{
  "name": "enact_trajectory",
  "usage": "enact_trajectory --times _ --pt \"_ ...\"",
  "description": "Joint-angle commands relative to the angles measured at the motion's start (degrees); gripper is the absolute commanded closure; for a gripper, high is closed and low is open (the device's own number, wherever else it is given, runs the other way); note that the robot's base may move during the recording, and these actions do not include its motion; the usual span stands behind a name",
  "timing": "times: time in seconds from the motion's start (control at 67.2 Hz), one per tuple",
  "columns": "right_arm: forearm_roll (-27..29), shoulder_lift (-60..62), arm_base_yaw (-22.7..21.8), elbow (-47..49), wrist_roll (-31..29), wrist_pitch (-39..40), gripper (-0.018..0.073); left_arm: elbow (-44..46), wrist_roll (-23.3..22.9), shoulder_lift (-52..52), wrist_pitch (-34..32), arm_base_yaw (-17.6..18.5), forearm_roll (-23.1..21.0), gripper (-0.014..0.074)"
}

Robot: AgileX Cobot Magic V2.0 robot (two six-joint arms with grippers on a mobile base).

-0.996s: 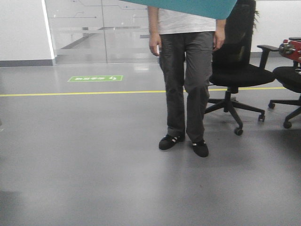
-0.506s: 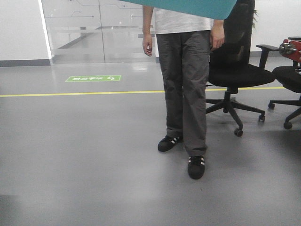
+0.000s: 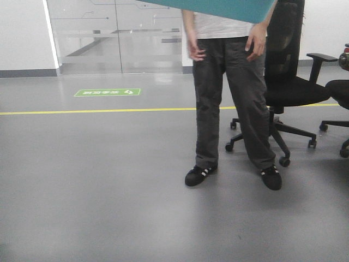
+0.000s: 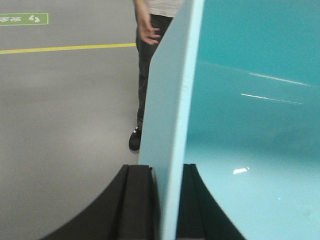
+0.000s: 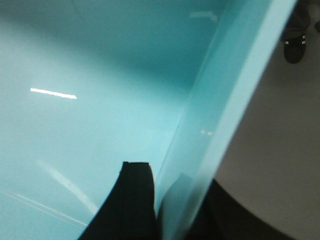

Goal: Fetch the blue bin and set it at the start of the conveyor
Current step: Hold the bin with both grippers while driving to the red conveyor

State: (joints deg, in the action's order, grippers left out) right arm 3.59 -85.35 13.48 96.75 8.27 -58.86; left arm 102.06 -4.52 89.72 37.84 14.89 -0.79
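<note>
Beyond the blue bin (image 3: 229,6), person (image 3: 232,82) standing, office chair (image 3: 297,90) behind

A person (image 3: 229,60) and office chair (image 3: 294,90) stand ahead-right of the blue bin (image 3: 218,7); the floor (image 3: 92,164) leftward lies open.

Turquoise blue bin (image 4: 250,125), grey floor (image 3: 98,180), yellow line (image 3: 82,111), green sign (image 3: 107,92), black chair (image 3: 294,90)
</note>
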Motion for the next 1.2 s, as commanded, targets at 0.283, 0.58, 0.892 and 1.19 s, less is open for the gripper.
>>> enact_trajectory --times 0.283,0.58,0.892,1.19 --pt "-2.15 0.72 -0.18 0.34 -1.85 -0.61 0.0711 0.85 -0.71 -0.78 -4.38 -0.2 0.02 0.0708" --pt "-2.15 0.72 -0.18 0.34 -1.85 -0.61 0.0711 0.85 -0.71 -0.78 -4.38 -0.2 0.02 0.0708" --pt "-2.15 0.72 -0.18 0.34 -1.85 -0.61 0.0711 0.85 -0.71 -0.78 -4.38 -0.2 0.02 0.0708" --pt "-2.15 0.72 -0.18 0.34 -1.85 -0.61 0.0711 0.85 -0.71 -0.78 -4.38 -0.2 0.02 0.0708"
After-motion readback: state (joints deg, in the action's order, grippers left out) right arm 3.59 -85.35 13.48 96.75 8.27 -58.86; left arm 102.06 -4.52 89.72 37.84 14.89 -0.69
